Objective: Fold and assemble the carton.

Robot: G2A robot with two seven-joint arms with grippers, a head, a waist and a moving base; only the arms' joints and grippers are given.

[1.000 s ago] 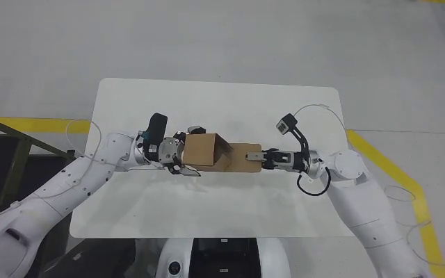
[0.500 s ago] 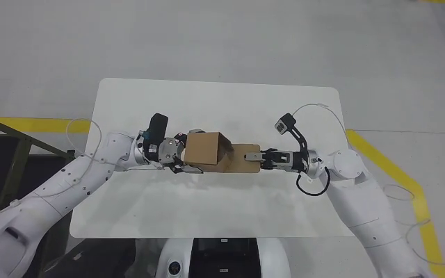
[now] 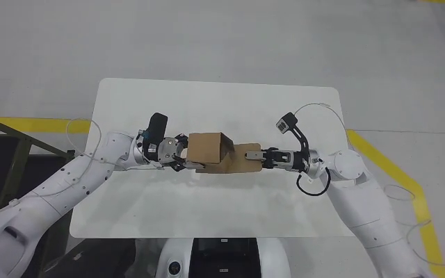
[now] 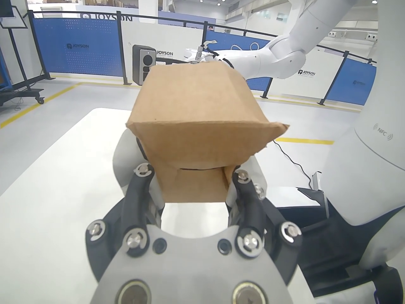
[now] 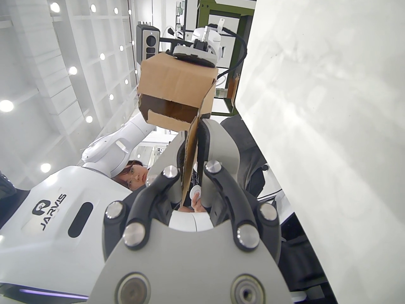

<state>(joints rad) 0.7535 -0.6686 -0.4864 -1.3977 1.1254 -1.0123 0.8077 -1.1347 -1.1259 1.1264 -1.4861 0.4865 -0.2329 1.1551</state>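
Bridging left gripper [image 3: 183,158] and right gripper [image 3: 252,154] over table [image 3: 208,104], carton [image 3: 207,146] (body at left, flap at right)

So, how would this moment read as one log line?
carton: partly folded, over table | left gripper: closing on carton body | right gripper: shut on opposite flap

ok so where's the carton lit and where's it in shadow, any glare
Top view: the carton is evenly lit on top, with only soft shading on the table beside it. Left wrist view: its upper panel is slightly brighter than the face under the folded edge. Right wrist view: its open inside is dark; ceiling lights show as bright spots.
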